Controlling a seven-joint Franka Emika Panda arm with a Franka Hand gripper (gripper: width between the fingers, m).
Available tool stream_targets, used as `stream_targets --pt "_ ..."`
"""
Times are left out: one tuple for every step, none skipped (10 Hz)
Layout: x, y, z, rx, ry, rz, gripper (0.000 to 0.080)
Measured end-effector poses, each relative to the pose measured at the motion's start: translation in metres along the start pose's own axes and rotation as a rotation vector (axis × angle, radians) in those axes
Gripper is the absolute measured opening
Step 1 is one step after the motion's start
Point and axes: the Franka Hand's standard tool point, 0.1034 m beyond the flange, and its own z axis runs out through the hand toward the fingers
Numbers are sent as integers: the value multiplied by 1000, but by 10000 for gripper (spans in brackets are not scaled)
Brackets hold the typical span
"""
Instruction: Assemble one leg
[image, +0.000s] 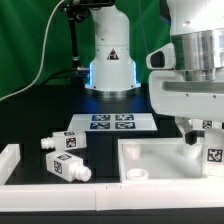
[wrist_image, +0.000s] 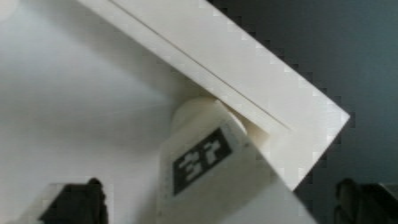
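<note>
Where the exterior view shows the tabletop (image: 160, 160) at four o'clock, one tagged leg (image: 212, 152) stands inside it beneath the end effector (image: 198, 132); it is not gripped. Two legs (image: 64, 143) (image: 66, 168) lie on the table (image: 40, 110) at eight o'clock beside the marker board (image: 110, 122). Wrist view: a tagged leg (wrist_image: 217, 160) against the tabletop's wall (wrist_image: 231, 70); no writing readable.

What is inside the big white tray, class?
A tagged leg stands in the tray near its front right corner, below the gripper. The gripper is open, so the leg is not gripped. The rest of the floor has round white parts.
</note>
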Motion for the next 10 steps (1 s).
stream_targets --pt "3 -5 -3 -5 23 -107 649" --pt "3 -4 -2 -4 20 -61 612" --pt "3 -3 -2 -4 20 -56 612" --pt "3 -4 -2 -3 19 -19 436" --pt "3 -3 -1 -4 18 62 289" --pt "3 -1 -1 -6 18 142 289" --pt "4 -1 -1 -6 19 198 289" --pt "4 0 -1 -6 19 268 289" --pt "4 1 -1 -9 22 412 289" --pt "4 1 0 -10 20 535 289"
